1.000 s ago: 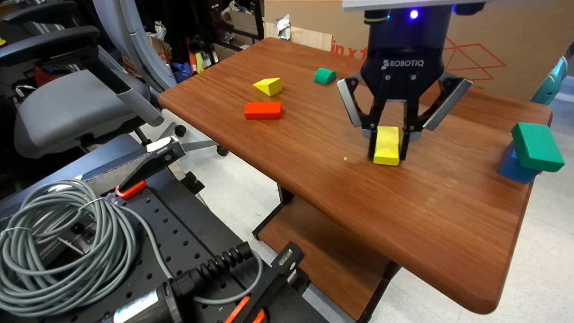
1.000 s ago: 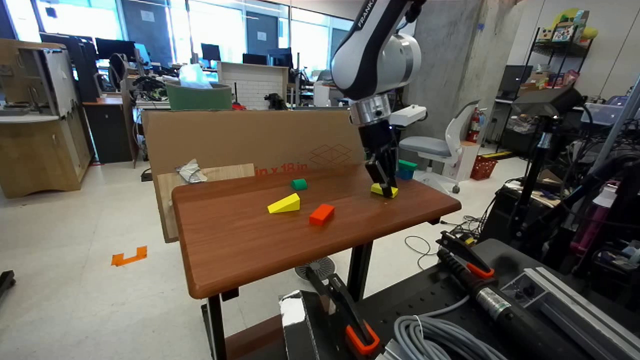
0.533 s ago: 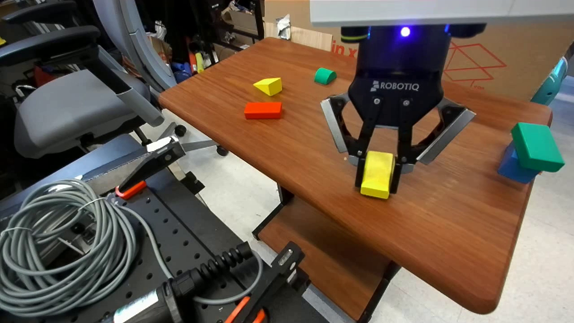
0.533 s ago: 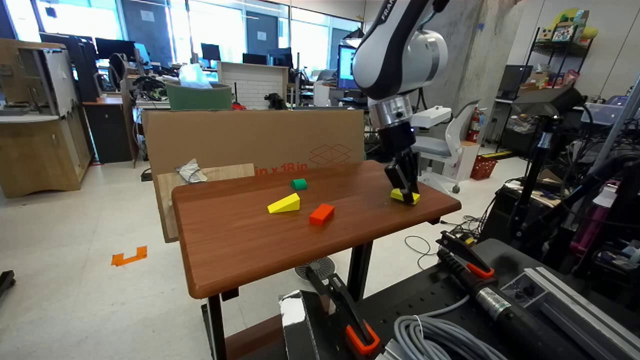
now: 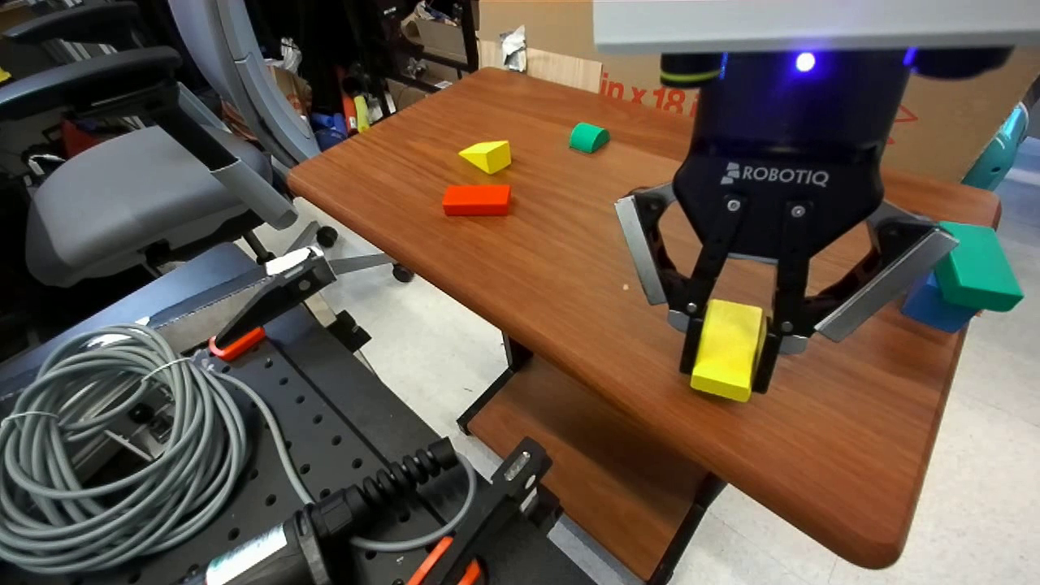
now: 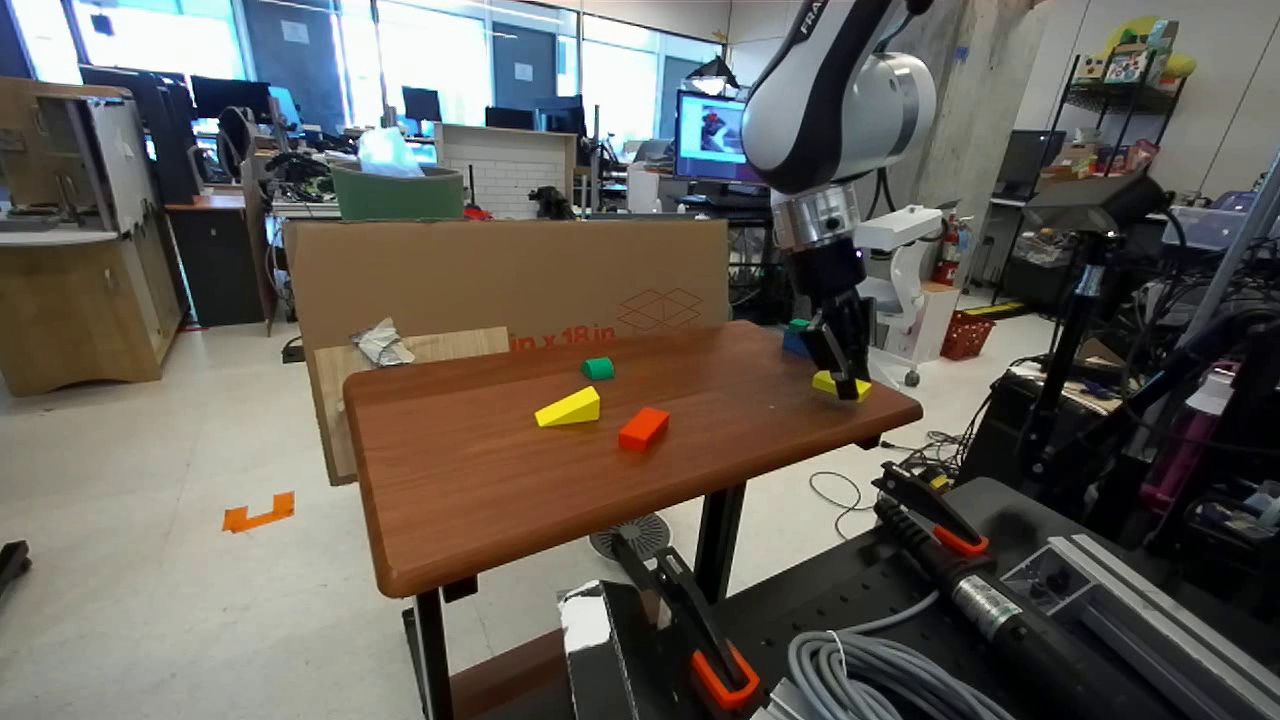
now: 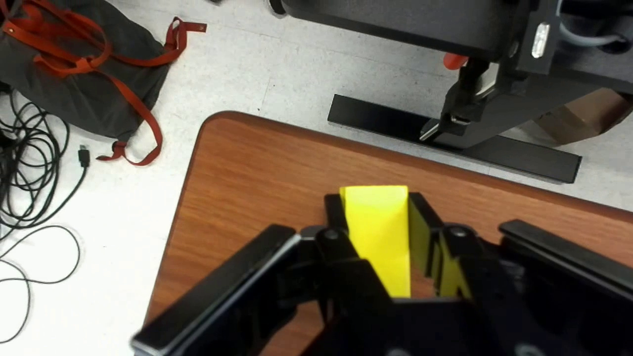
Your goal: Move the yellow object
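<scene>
yellow block (image 5: 728, 348) grasped; release likely remains
gripper (image 5: 727, 375) holds it over, or on, the table (image 5: 569, 252); cannot tell which

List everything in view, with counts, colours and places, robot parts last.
Table: one, brown, all views
Yellow block: one, yellow, in gripper
Yellow wedge: one, yellow, on table
Orange block: one, orange, near wedge
Rounded block: one, green, on table
Blue block: one, blue, table edge
Green block: one, green, on blue block
Cardboard: one, brown, behind table
Bench: one, black, beside table
Cable coil: one, grey, on bench
Clamps: at least two, black-orange, bench
Chair: at least one, grey, floor
Bag: one, grey, floor
Clutter: uncountable, mixed, background
Gripper: one, black, clamped on yellow block
Arm: one, white-black, above table
</scene>
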